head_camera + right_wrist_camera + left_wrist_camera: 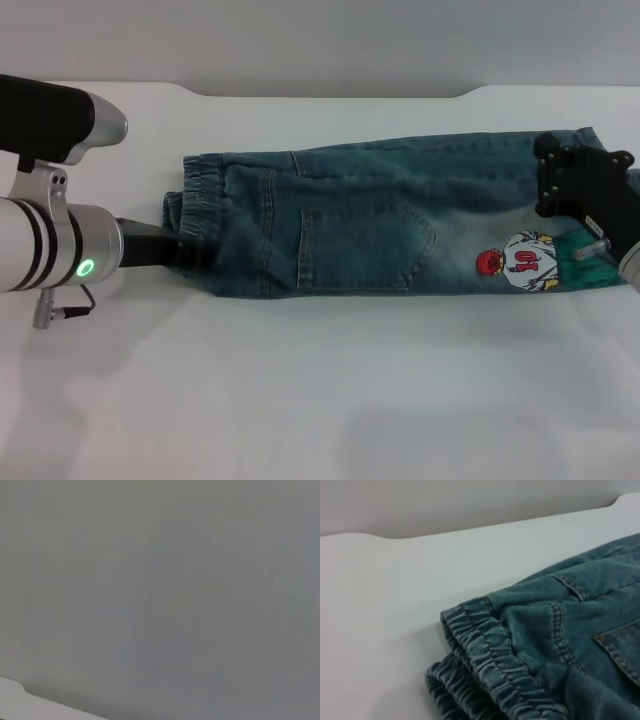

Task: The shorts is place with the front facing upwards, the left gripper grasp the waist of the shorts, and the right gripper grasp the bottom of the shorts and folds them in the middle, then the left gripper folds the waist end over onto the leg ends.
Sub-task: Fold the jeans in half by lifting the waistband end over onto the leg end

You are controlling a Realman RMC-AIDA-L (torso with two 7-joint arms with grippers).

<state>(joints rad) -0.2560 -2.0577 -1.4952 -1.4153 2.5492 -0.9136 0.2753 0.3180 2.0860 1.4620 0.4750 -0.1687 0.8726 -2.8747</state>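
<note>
Head view shows the left arm (60, 240) reaching in from the left edge, a silver forearm with a green light on it, its dark left gripper (190, 252) pushed up against the waist end of the shorts (380, 215) at the near corner of the elastic band. The tips of that gripper are lost in the denim folds, so whether the fingers are closed on the cloth or merely beside it cannot be told. The shorts are blue denim and lie lengthwise across the white worktop (300, 400) — waist to the robot's left, leg ends to its right — already doubled along their length, with a patch pocket (365, 247) uppermost near the middle. The gathered waistband (200, 200) sits in two stacked layers at the left end. Farther right, near the leg hem, there is a printed figure in white, red and yellow (520, 262) with a patch of green just beside it. The right gripper (585, 195), black and blocky, rests over the far right end of the shorts, covering the upper corner of the leg hems; its fingers are hidden under its own body, so their state cannot be told either. In the left wrist view the two layers of ruched waistband (495, 665) fill the near part of the picture, with a seam and the pocket corner beyond and bare worktop (395, 605) alongside. The right wrist view shows only a plain grey wall (160, 580) and a sliver of white worktop edge (15, 705).
</note>
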